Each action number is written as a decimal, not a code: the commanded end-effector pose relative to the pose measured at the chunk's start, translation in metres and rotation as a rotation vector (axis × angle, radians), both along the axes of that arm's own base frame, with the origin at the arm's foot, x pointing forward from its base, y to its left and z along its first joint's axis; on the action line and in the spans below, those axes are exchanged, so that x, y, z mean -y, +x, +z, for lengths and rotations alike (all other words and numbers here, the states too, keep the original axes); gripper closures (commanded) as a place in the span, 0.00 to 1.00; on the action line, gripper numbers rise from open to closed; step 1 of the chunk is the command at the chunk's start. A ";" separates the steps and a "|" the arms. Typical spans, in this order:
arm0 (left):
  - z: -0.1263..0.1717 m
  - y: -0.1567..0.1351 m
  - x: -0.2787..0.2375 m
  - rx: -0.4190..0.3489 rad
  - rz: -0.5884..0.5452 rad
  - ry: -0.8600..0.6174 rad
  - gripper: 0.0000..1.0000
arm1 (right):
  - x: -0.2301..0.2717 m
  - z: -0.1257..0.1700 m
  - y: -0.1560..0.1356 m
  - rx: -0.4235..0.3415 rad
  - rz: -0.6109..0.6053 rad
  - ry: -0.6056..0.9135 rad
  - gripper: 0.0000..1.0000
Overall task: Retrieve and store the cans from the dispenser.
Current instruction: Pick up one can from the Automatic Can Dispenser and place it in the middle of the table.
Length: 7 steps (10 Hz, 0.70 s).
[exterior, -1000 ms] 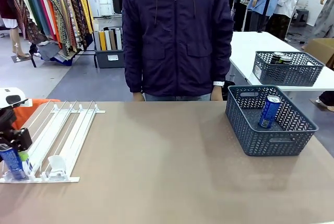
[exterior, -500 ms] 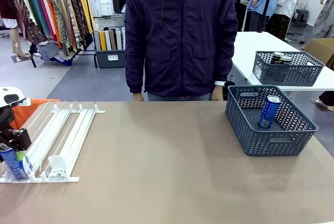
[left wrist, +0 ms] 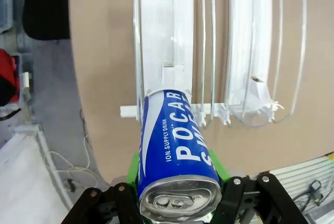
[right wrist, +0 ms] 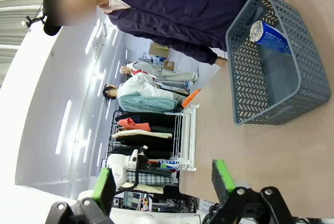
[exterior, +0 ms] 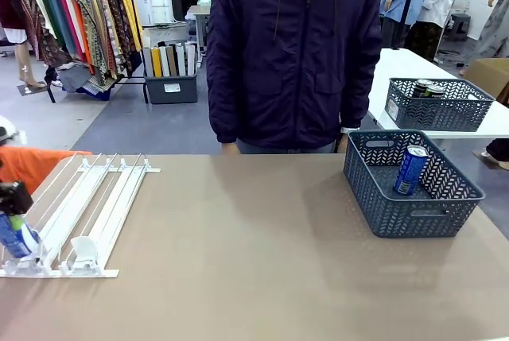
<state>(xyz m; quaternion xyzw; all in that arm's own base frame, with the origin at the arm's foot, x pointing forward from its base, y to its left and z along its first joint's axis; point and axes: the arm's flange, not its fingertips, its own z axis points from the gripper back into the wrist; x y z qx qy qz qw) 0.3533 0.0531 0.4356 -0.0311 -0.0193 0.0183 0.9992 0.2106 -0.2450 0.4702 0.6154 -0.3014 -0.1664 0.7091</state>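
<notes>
- Progress is being judged as partway: one blue can is lying tilted inside the near grey perforated basket on the table's right side, so at least one can is counted as stored.
- A second blue can, printed with white lettering, is being gripped by the left gripper; its green pads are being pressed against both sides of the can, silver top toward the wrist camera.
- In the front view this can is being held at the table's left edge, just at the stopper end of the white wire dispenser, beside its outermost lane; whether it is touching the rack cannot be told.
- The dispenser's lanes are being shown bare of cans in the left wrist view, with only white plastic stoppers at their low end.
- The right gripper is being held apart, its green-padded fingers spread wide with nothing between them, well away from the basket.
- A farther basket with dark cans is being seen on the white table behind; its part in the task cannot be told.
- What is being left, by this judgement: carrying the held can across the table and setting it into the near basket.
- A person in a dark jacket is standing at the far side, hands at the table edge.
</notes>
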 end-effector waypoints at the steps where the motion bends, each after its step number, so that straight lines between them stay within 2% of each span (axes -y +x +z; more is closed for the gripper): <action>1: 0.051 -0.041 -0.006 0.079 0.069 -0.054 1.00 | 0.000 0.003 0.003 0.039 -0.006 0.009 0.00; 2: 0.078 -0.049 -0.007 0.076 0.067 -0.083 1.00 | 0.000 0.003 0.003 0.039 -0.006 0.009 0.00; 4: 0.126 -0.078 -0.008 0.153 0.082 -0.095 1.00 | 0.000 0.003 0.003 0.039 -0.006 0.009 0.00; 5: 0.141 -0.094 -0.007 0.199 0.076 -0.156 1.00 | 0.000 0.003 0.003 0.039 -0.006 0.009 0.00; 6: 0.148 -0.104 -0.007 0.213 0.063 -0.216 1.00 | 0.000 0.003 0.003 0.039 -0.006 0.009 0.00; 7: 0.147 -0.107 -0.009 0.210 0.108 -0.304 1.00 | 0.000 0.003 0.003 0.039 -0.006 0.009 0.00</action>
